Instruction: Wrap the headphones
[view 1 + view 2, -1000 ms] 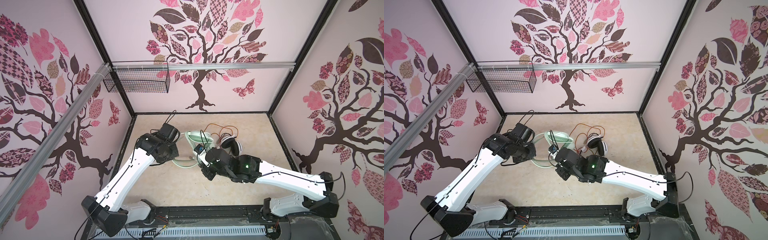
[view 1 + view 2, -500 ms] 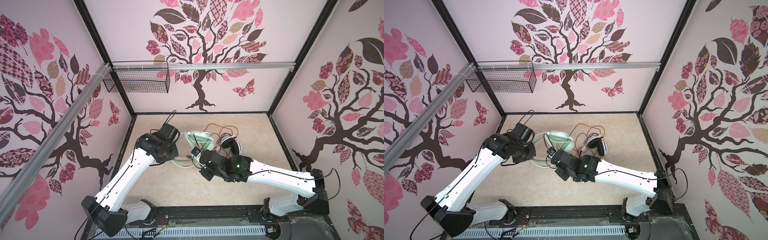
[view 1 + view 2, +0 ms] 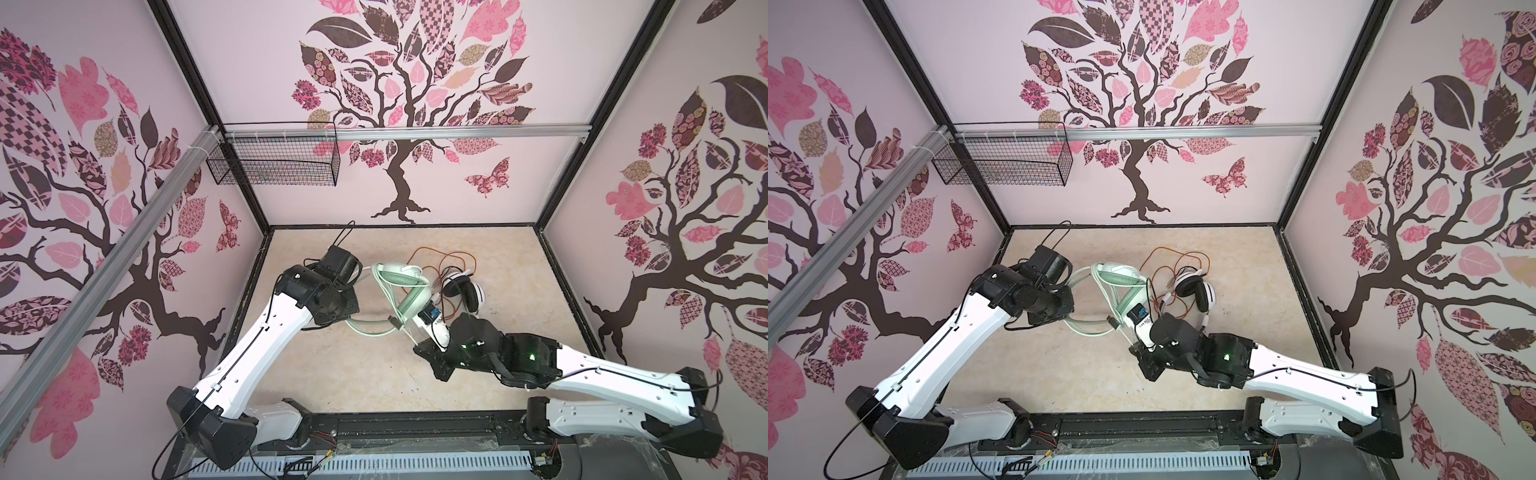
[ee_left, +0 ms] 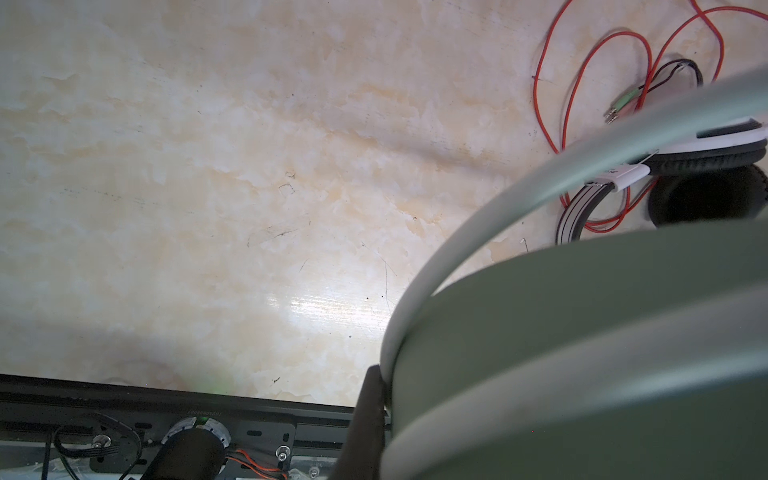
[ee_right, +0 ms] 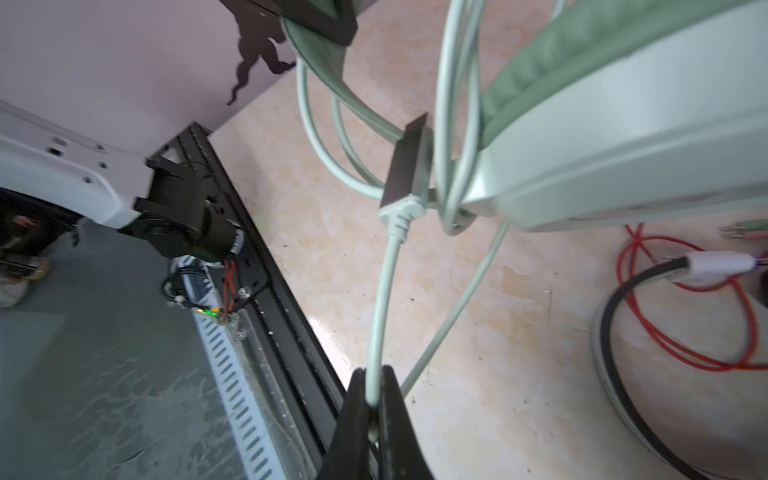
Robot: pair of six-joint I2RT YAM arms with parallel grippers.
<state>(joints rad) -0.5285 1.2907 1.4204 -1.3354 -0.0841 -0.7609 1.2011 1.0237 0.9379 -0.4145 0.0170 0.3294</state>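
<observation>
Left arm [image 3: 257, 353], right arm [image 3: 602, 374]: white shell links, black joints, thin black cable along each. Green LED [image 3: 531, 356] on right arm's black block, near the white link. Right gripper [image 5: 374, 376] fingers black.

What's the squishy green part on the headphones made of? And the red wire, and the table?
Green padding: probably faux leather over foam, matte, with soft puckered wrinkles.
Shell beside it: smooth pale plastic, slightly glossy.
Orange-red cord: likely rubbery plastic coating, thin and bending in loose loops.
Tabletop: marble-patterned and shiny, with a glare patch; stone or laminate, can't tell.
</observation>
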